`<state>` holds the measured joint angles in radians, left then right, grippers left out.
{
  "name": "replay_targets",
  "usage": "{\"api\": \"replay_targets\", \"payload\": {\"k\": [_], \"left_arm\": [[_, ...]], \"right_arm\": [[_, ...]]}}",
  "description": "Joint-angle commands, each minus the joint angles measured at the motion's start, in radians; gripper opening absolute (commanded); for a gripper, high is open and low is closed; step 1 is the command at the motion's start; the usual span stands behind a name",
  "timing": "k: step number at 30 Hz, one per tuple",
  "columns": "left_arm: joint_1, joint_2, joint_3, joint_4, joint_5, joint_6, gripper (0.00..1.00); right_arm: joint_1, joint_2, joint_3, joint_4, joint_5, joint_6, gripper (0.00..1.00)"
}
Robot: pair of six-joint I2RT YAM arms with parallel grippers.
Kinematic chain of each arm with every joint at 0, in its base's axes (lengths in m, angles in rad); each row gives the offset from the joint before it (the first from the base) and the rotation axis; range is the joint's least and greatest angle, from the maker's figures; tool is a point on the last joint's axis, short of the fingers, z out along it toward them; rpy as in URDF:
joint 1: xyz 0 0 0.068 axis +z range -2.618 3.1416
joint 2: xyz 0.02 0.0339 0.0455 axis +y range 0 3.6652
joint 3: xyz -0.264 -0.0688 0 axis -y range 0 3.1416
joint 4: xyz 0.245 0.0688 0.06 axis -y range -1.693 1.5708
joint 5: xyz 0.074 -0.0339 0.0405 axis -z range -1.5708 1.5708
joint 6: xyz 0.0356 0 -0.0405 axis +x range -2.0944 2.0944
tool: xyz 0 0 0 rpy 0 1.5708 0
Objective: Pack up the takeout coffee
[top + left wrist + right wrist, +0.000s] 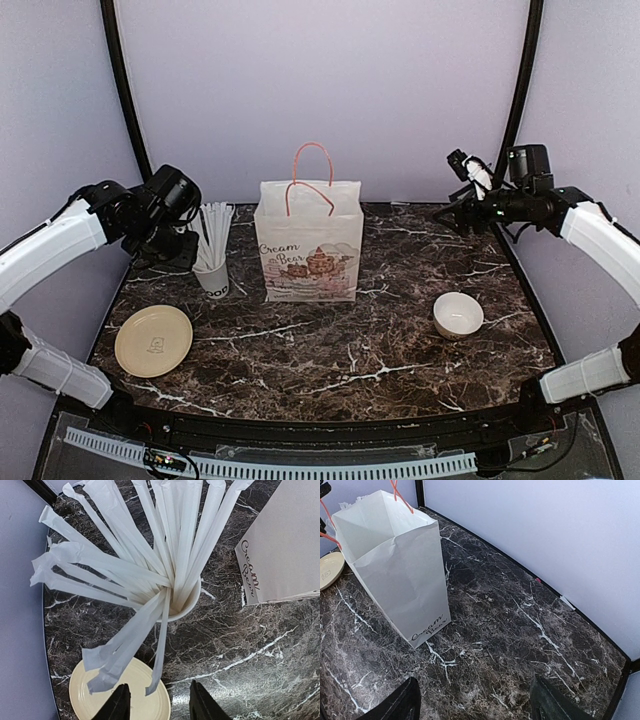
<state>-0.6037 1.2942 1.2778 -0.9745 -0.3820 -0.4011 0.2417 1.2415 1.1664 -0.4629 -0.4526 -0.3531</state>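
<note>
Takeout coffee: not visible in any view, so its look cannot be described. The bag's inside is visible only as a sliver of its open mouth, so I cannot tell whether the coffee is in there.

Dark marbled surface (350, 350) carries four things:
- White paper bag (308, 245), upright at centre rear, mouth open, pink cord handles, "Cream Bear" print with bear drawings on the front.
- White paper cup (212, 278), just left of the bag, with black lettering near its base. It is crammed with paper-wrapped straws (165, 555) fanning out.
- Cream plate (153, 340), front left, near the straw cup but apart from it.
- Low white bowl (458, 314), right of centre, well apart from the bag.

Left gripper (160, 705): raised above the straw cup, jaws released with nothing between them. The plate's rim shows below.

Right gripper (472, 702): held high over the rear right corner, facing the bag's side. Jaws spread wide and empty.
</note>
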Motion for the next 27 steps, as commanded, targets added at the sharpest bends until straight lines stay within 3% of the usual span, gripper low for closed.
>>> {"api": "replay_targets", "payload": {"k": [1, 12, 21, 27], "left_arm": [[0.013, 0.020, 0.013, -0.025, -0.037, 0.013, 0.41], [0.031, 0.075, 0.011, 0.036, -0.021, 0.056, 0.20], [0.031, 0.075, 0.059, -0.028, -0.017, 0.068, 0.00], [0.031, 0.021, 0.197, -0.160, 0.009, 0.064, 0.00]], "right_arm": [[-0.004, 0.019, 0.034, 0.028, -0.013, 0.011, 0.75], [-0.004, 0.008, 0.029, 0.024, -0.013, 0.011, 0.75], [-0.004, 0.016, 0.041, 0.017, -0.013, 0.011, 0.75], [-0.004, 0.039, 0.085, -0.012, -0.013, 0.011, 0.75]]}}
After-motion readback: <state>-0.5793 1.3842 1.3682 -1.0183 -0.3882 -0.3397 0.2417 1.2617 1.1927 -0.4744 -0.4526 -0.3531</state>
